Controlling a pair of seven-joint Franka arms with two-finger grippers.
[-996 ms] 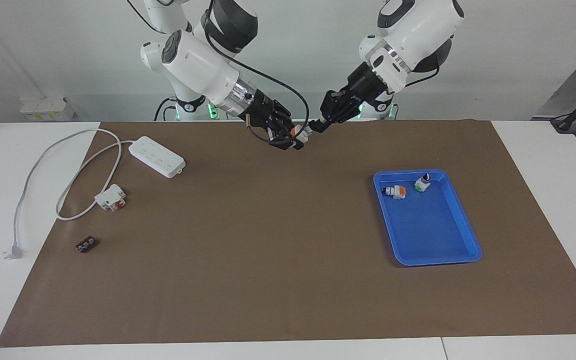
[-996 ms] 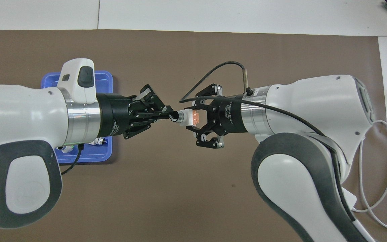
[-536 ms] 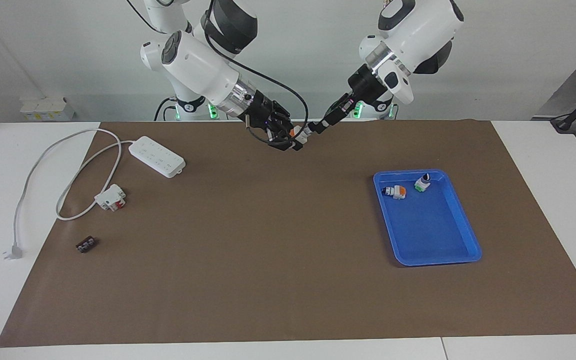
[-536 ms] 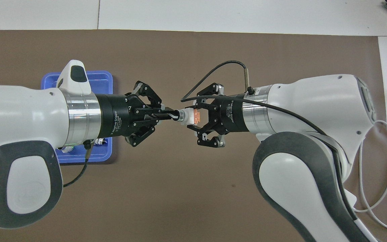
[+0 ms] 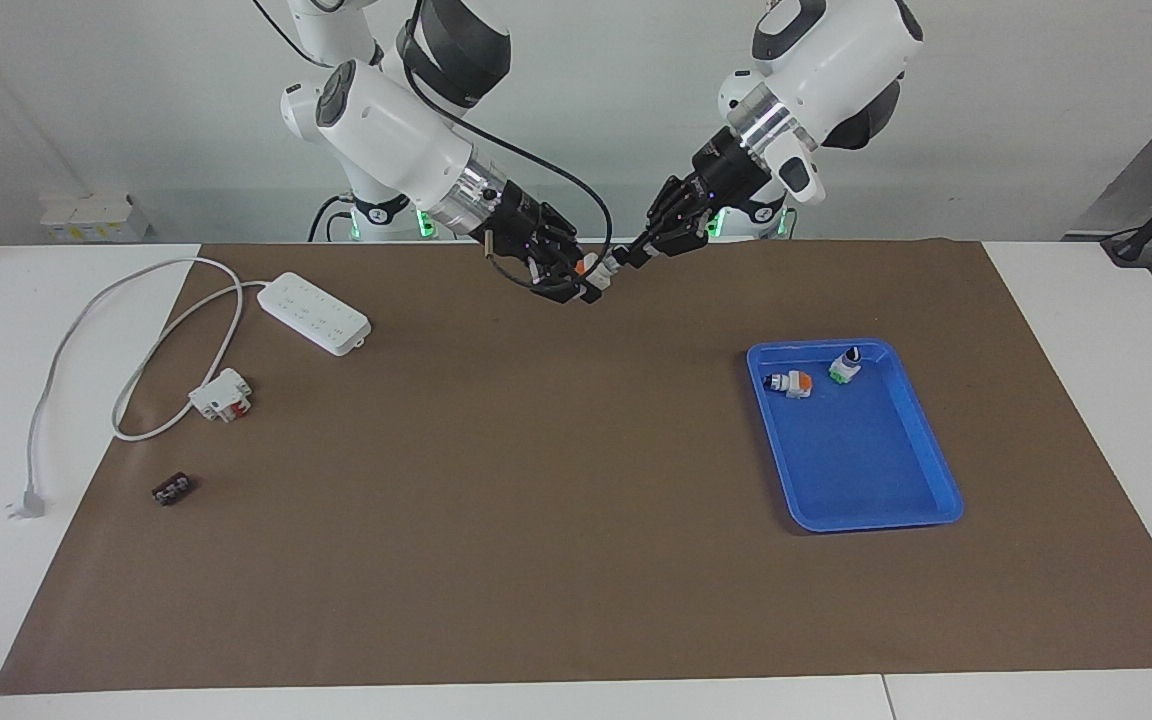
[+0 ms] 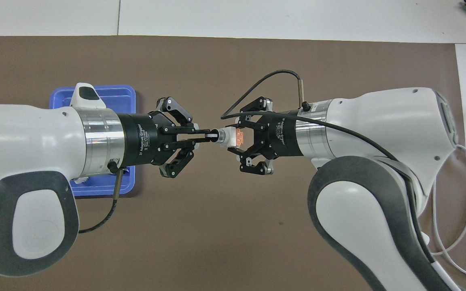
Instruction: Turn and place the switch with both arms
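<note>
A: Which way does the switch [image 6: 229, 138] point, and where is it?

B: It is held in the air over the brown mat [image 5: 556, 520], at the robots' edge of the table midway between its two ends. Its long axis slants in line with the left gripper, knob end up. The orange block end faces the right arm; the black knob faces the left arm.

A: How are the grippers set?

B: The right gripper [image 6: 237, 139] is clamped on the white and orange body of the switch. The left gripper [image 6: 205, 138] has its fingertips pinched together on the knob, its outer links splayed to the sides.

A: Count of items?

B: Two arms. One blue tray [image 5: 876, 505] toward the left arm's end, holding two more small switches: one orange-ended switch [image 5: 789, 383] lying on its side and one green-based switch [image 5: 845, 365]. Toward the right arm's end: one white power strip [image 5: 314, 313] with its cable [image 5: 61, 355] and plug [image 5: 26, 503], one white-and-red block [image 5: 221, 395], and one small dark part [image 5: 173, 490].

A: Any legible writing?

B: Each gripper body bears white lettering; "Adaptive Gripper" can be made out in the overhead view.
</note>
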